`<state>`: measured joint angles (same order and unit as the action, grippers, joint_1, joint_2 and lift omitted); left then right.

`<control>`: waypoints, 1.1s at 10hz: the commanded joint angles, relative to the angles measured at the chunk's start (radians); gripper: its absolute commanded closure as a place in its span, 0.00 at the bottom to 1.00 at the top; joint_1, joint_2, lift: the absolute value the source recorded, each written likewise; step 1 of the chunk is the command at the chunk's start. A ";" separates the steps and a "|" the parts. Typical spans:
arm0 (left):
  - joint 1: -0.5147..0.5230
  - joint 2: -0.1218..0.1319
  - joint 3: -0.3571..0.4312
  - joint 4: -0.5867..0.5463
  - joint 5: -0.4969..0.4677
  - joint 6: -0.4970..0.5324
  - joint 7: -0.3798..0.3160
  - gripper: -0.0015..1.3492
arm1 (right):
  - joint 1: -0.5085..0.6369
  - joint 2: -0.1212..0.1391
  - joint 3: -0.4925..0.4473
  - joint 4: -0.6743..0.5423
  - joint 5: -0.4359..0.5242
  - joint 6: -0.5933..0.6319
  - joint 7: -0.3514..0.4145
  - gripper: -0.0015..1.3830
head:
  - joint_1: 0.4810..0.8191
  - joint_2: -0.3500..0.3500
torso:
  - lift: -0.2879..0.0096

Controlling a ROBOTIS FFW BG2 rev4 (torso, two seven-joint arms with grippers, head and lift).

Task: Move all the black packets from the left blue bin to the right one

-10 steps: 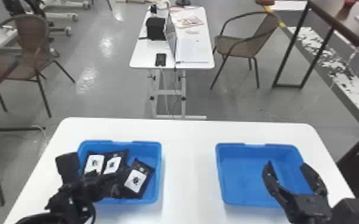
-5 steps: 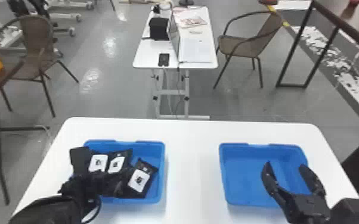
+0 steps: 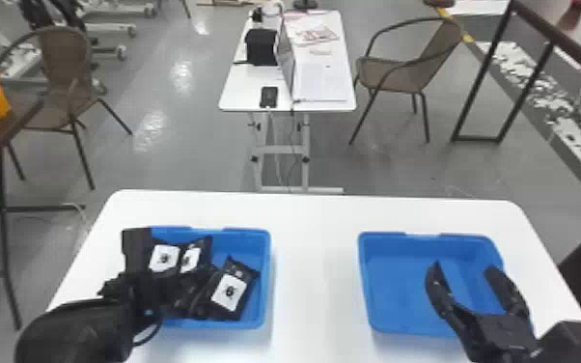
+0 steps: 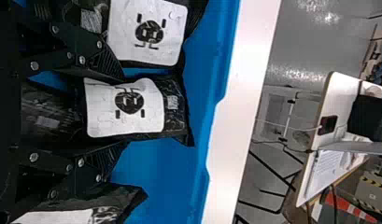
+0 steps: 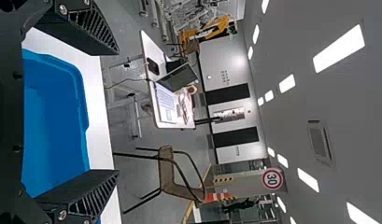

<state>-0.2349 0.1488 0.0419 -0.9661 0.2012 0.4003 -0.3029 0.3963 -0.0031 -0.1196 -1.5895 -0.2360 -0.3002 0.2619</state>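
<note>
Forward over the left blue plastic bin (image 3: pixel 236 324), the left arm (image 3: pixel 77 333) is advancing compared with the earlier head frames, its forearm now showing farther in, while the right gripper (image 3: pixel 464 269) is staying spread wide over the right blue bin (image 3: pixel 391 285). The black packets are lying in the left bin: a left packet (image 3: pixel 164 258), a right packet (image 3: pixel 229 291) and, between them, a middle packet (image 4: pixel 125 112). The left gripper (image 4: pixel 123 109) is closing its fingers (image 4: pixel 109 63), one on each side of that middle packet, apparently not yet squeezing. The likeliest trouble is coming from crowding: the upper finger in the left wrist view is sitting right by the left packet's edge, so closing could be pinching two at once, or dragging a neighbour along. Too shallow a bite could be catching only loose film and letting the packet slip on the way across the bench (image 3: pixel 313 270). The packets are looking soft and flat-sided, their shiny dark film creasing and puckering around pale, roughly rectangular labels. Both bins are appearing smooth and shallow with rounded corners and lipped rims, and the black fingers are tapering to ribbed tips, which should be helping them grip such slick wrapping.
</note>
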 commanded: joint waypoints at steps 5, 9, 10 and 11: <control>0.006 -0.005 0.030 -0.006 -0.077 -0.077 -0.202 0.89 | -0.010 0.004 0.005 0.013 -0.016 0.003 0.011 0.08 | 0.63 0.48 | 0.97; 0.241 -0.025 0.027 -0.485 -0.275 -0.015 -0.309 0.89 | -0.020 0.004 0.011 0.019 -0.039 0.003 0.045 0.08 | 0.63 0.45 | 0.97; 0.272 -0.037 0.018 -0.576 -0.327 -0.017 -0.344 0.89 | -0.030 0.004 0.011 0.017 -0.042 0.004 0.063 0.08 | 0.63 0.44 | 0.97; 0.275 -0.044 -0.008 -0.642 -0.362 -0.029 -0.366 0.89 | -0.037 0.004 0.021 0.016 -0.068 0.004 0.069 0.08 | 0.63 0.43 | 0.97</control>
<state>0.0337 0.1097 0.0490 -1.5604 -0.1361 0.3764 -0.6673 0.3638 -0.0031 -0.1035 -1.5725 -0.2898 -0.2964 0.3316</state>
